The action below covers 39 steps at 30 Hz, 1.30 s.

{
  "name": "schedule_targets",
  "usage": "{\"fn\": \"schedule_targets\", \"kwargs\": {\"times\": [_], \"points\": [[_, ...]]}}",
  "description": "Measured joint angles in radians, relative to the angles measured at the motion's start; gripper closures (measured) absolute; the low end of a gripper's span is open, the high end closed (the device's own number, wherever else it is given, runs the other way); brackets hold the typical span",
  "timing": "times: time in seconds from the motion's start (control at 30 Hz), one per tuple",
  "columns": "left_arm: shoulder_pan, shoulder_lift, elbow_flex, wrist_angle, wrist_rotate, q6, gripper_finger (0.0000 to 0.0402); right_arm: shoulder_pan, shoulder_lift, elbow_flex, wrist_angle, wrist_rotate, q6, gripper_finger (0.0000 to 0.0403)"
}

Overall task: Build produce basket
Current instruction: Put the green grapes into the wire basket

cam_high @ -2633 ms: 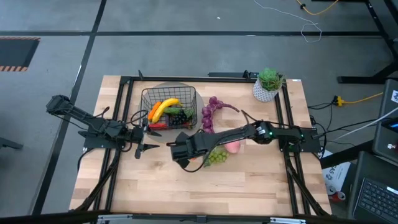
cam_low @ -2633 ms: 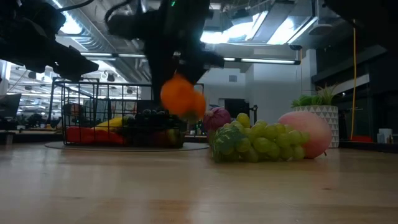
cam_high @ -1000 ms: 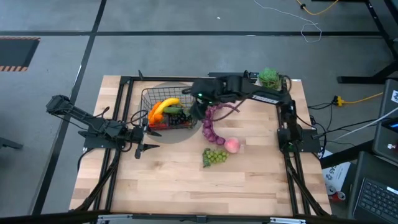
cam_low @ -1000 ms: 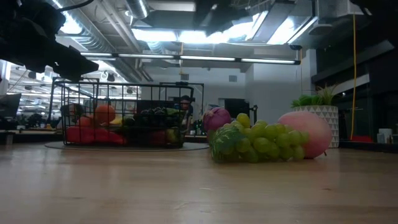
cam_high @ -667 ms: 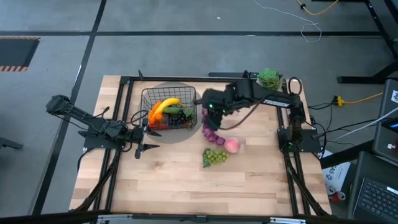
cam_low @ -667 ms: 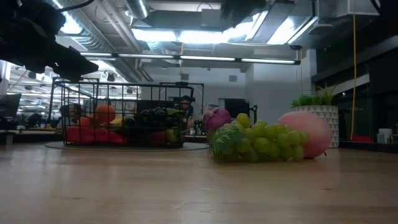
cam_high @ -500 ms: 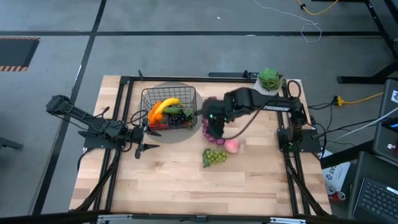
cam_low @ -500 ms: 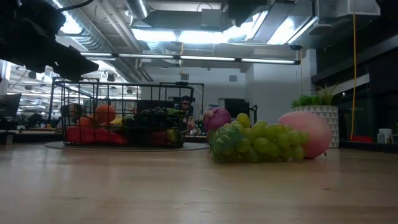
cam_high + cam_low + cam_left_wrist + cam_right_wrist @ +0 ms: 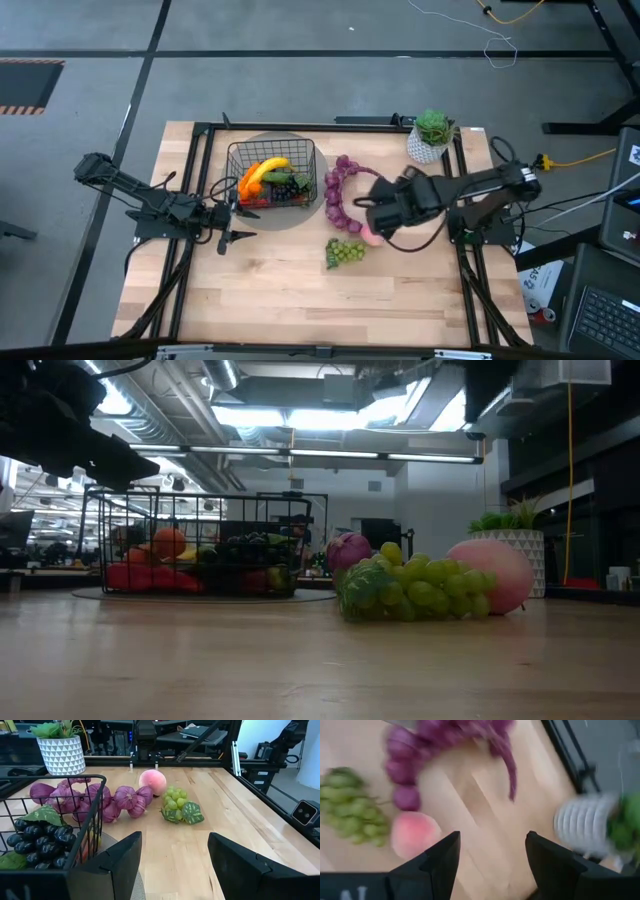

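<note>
High view: black wire-mesh rectangular basket (image 9: 272,171) at table's far-left centre, holding yellow banana (image 9: 262,171), orange pieces, dark grapes. Purple string of bulbs (image 9: 336,190) curls just right of basket; pink peach (image 9: 368,236) and green grape bunch (image 9: 346,252) lie nearer. Right gripper (image 9: 371,216) over peach, jaws spread, empty. Left gripper (image 9: 232,222) waits beside basket, jaws spread. White patterned pot with green plant (image 9: 430,134) at far-right corner. No readable writing.

I'm looking at an open-plan lab: exposed ceiling ducts (image 9: 190,405) and strip lights (image 9: 420,457) above the wooden tabletop (image 9: 300,290), grey floor beside it.
</note>
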State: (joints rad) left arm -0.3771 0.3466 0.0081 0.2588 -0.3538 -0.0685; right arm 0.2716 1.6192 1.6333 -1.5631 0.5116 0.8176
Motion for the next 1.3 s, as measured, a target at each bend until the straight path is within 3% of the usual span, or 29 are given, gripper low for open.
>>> {"fn": "schedule_targets", "kwargs": {"times": [0.17, 0.33, 0.63, 0.77, 0.97, 1.17, 1.3], "points": [[0.0, 0.0, 0.0, 0.0, 0.0, 0.0, 0.0177, 0.028, -0.074, -0.238, 0.128, -0.037, 0.275, 0.0179], [0.0, 0.0, 0.0, 0.0, 0.0, 0.0, 0.0177, 0.066, -0.082, -0.388, 0.41, -0.069, 0.299, 0.0179], [0.0, 0.0, 0.0, 0.0, 0.0, 0.0, 0.0177, 0.12, -0.082, -0.577, 1.165, -0.088, -0.031, 0.0179], [0.0, 0.0, 0.0, 0.0, 0.0, 0.0, 0.0177, 0.135, -0.082, -0.637, 1.382, -0.113, -0.125, 0.0179], [0.0, 0.0, 0.0, 0.0, 0.0, 0.0, 0.0177, 0.139, -0.053, -0.607, 1.464, -0.113, -0.12, 0.0179], [0.0, 0.0, 0.0, 0.0, 0.0, 0.0, 0.0177, 0.139, 0.059, -0.491, 1.463, -0.16, -0.137, 0.0179], [0.0, 0.0, 0.0, 0.0, 0.0, 0.0, 0.0177, 0.139, 0.112, -0.411, 1.334, -0.174, -0.144, 0.0179]]}}
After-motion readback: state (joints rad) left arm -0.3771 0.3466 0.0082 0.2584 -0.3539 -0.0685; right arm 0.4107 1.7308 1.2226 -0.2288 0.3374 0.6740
